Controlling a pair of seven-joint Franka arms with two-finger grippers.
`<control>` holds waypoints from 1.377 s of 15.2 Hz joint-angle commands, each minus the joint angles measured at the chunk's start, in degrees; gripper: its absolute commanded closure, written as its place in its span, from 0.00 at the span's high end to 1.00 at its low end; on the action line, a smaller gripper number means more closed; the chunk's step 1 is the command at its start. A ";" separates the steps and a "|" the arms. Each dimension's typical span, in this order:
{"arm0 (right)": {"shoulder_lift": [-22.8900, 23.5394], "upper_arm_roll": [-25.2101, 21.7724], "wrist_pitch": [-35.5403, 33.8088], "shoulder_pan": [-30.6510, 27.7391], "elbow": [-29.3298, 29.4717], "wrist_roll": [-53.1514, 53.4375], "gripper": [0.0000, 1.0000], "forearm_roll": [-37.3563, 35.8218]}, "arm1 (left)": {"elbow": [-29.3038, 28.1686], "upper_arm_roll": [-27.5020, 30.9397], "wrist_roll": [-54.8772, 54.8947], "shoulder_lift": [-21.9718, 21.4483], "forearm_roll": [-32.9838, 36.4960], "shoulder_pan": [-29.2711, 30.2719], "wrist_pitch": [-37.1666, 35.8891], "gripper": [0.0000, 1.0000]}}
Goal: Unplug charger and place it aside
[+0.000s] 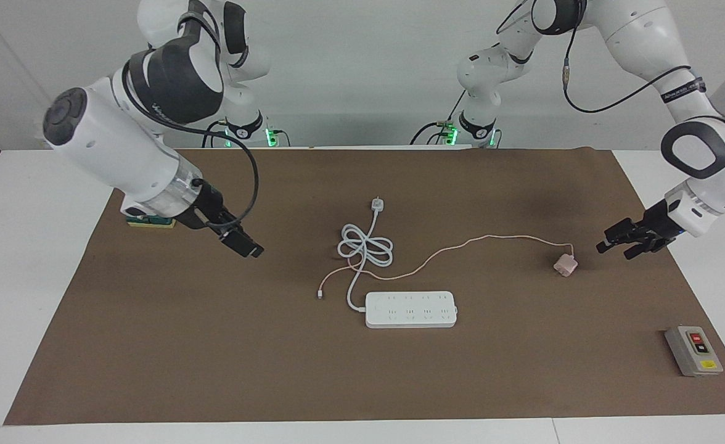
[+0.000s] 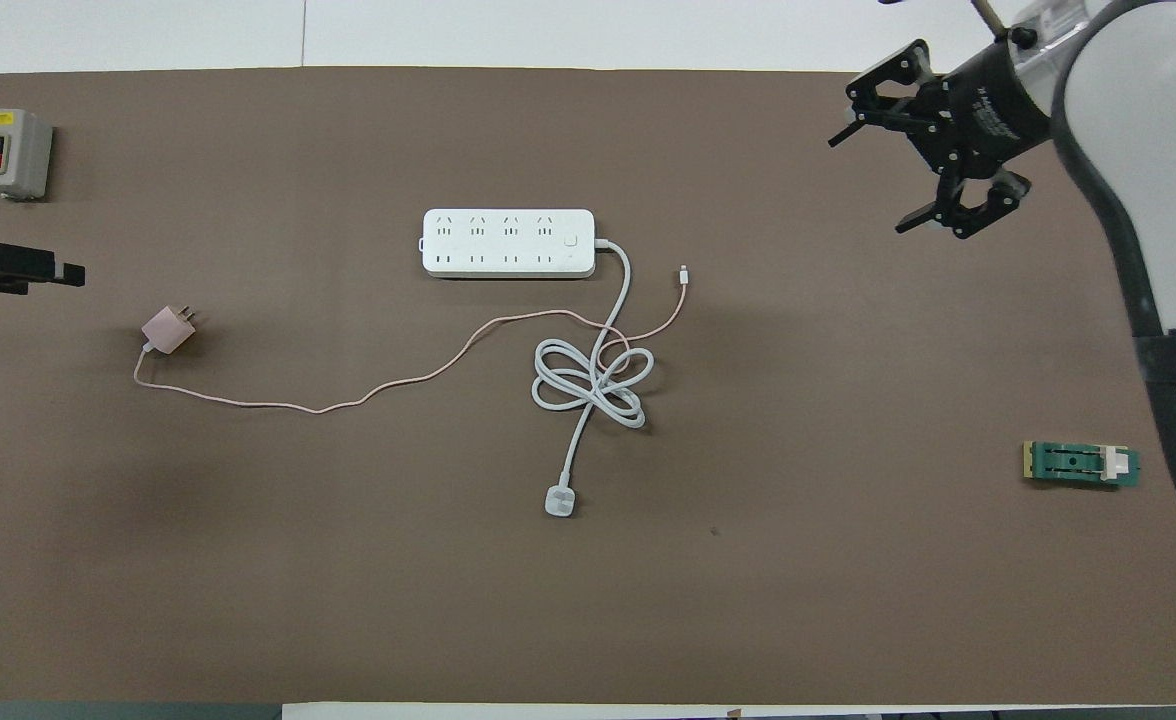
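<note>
Lying unplugged: charger (image 1: 565, 265), apart from power strip (image 1: 410, 309).
Left gripper (image 1: 616, 241) open, empty; right gripper (image 2: 913, 150) open, empty.

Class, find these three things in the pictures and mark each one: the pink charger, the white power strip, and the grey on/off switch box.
charger (image 1: 565, 265): facing view, on the cube body.
power strip (image 2: 508, 243): overhead view, middle of its socket face.
switch box (image 1: 693, 351): facing view, on its top face.
</note>
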 commanded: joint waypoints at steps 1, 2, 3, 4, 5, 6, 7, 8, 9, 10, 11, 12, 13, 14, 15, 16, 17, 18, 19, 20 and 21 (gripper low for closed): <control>-3.10 0.36 -1.53 -1.59 -2.38 -16.92 1.00 -5.72 | 0.10 0.58 -10.44 -6.34 4.80 -2.84 -2.94 1.00; -3.72 0.36 -1.88 -2.12 -2.47 -22.82 1.00 -7.30 | 0.19 0.49 -14.13 -9.23 8.05 -3.89 -5.30 1.00; -4.33 0.36 -1.97 -2.56 -2.47 -28.10 1.00 -9.40 | 0.28 0.23 -17.30 -11.53 9.99 -4.68 -7.23 1.00; -5.12 0.36 -1.97 -2.91 -2.73 -33.54 1.00 -11.86 | 0.28 -0.03 -19.42 -13.38 11.40 -5.30 -8.65 1.00; -6.09 0.36 -1.97 -3.09 -3.26 -38.91 1.00 -14.32 | 0.45 -0.12 -21.53 -14.79 12.64 -6.52 -10.31 1.00; -7.05 0.36 -1.97 -3.09 -3.52 -43.75 1.00 -16.52 | 0.89 -0.21 -22.77 -15.76 13.52 -7.58 -12.33 1.00; -7.67 0.36 -2.06 -3.26 -3.52 -46.49 1.00 -18.20 | 1.94 -0.21 -24.52 -16.03 14.83 -9.77 -14.88 1.00; -8.64 0.36 -2.58 -3.35 -3.87 -48.35 1.00 -19.52 | 2.82 -0.21 -26.54 -15.94 15.72 -11.27 -16.90 1.00; -9.60 0.36 -2.94 -3.35 -4.05 -50.45 1.00 -20.40 | 2.83 -0.21 -28.38 -16.12 15.99 -12.15 -18.66 1.00; -10.83 0.36 -2.94 -3.44 -4.83 -52.74 1.00 -21.89 | 2.39 -0.30 -29.19 -16.90 15.90 -12.95 -18.94 1.00; -12.58 0.36 -2.94 -3.35 -6.41 -54.59 1.00 -23.56 | 1.86 -0.47 -29.54 -17.95 15.99 -13.13 -19.12 1.00; -14.78 0.62 -2.51 -3.44 -8.86 -55.91 1.00 -24.79 | 0.55 -0.65 -29.72 -18.92 15.99 -13.48 -19.12 1.00; -17.41 0.80 -1.63 -3.96 -12.10 -56.62 1.00 -25.42 | -1.55 -0.65 -30.07 -20.76 16.08 -14.35 -18.60 1.00; -20.39 1.24 0.47 -4.75 -16.23 -57.15 1.00 -25.86 | -2.09 -0.65 -30.16 -21.21 16.60 -14.62 -18.33 1.00; -23.21 1.85 2.49 -5.37 -20.27 -57.50 1.00 -26.56 | -1.66 -0.65 -30.25 -20.96 17.04 -14.80 -18.24 1.00; -25.67 3.77 3.99 -6.68 -23.79 -57.59 1.00 -27.43 | -0.70 -0.65 -30.86 -20.43 17.91 -15.41 -18.07 1.00; -27.96 6.92 5.13 -9.39 -26.79 -57.51 1.00 -28.23 | -0.25 -0.65 -32.60 -20.25 19.84 -16.02 -17.54 1.00; -29.37 9.39 5.49 -11.50 -28.47 -57.51 1.00 -28.67 | -0.60 -0.82 -34.54 -20.68 20.90 -16.55 -16.23 1.00; -29.91 10.11 5.32 -12.40 -29.36 -57.42 1.00 -28.85 | -0.51 -1.00 -35.08 -20.78 20.82 -16.56 -16.31 1.00; -30.00 10.38 4.97 -12.75 -29.45 -57.33 1.00 -28.85 | -0.60 -1.00 -35.00 -20.78 20.74 -16.56 -16.48 1.00; -30.00 10.99 4.80 -13.63 -29.71 -57.07 1.00 -28.85 | -0.86 -1.00 -35.00 -20.95 20.73 -16.64 -16.92 1.00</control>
